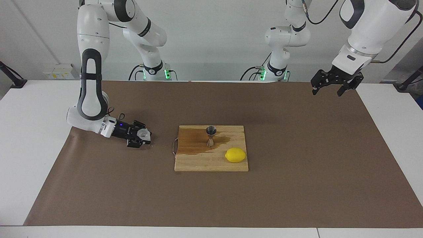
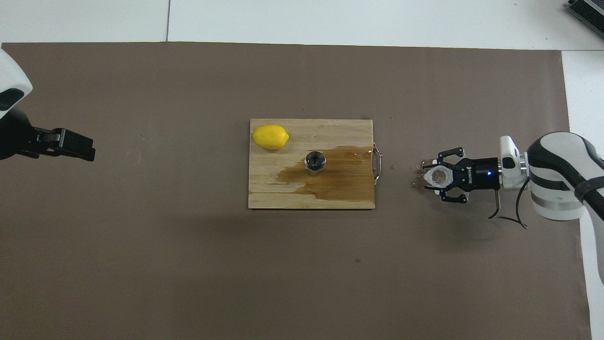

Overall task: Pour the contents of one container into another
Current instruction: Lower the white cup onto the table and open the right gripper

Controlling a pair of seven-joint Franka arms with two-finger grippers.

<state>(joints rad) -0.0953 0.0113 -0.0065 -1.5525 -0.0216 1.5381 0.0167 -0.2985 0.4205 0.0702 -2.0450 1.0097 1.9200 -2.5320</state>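
Observation:
The small clear glass cup (image 1: 144, 134) (image 2: 439, 176) sits low at the brown mat, beside the cutting board toward the right arm's end of the table. My right gripper (image 1: 142, 136) (image 2: 432, 176) lies almost level around it; whether the cup rests on the mat I cannot tell. The steel jigger (image 1: 211, 135) (image 2: 315, 161) stands upright on the wooden board (image 1: 198, 163) (image 2: 269, 193), in a brown wet stain. My left gripper (image 1: 327, 92) (image 2: 89, 150) hangs open and empty above the mat's edge at the left arm's end, waiting.
A yellow lemon (image 1: 235, 155) (image 2: 270, 137) lies on the board's corner farther from the robots. The board's metal handle (image 2: 377, 163) points toward the cup. Small droplets (image 2: 415, 174) dot the mat next to the cup.

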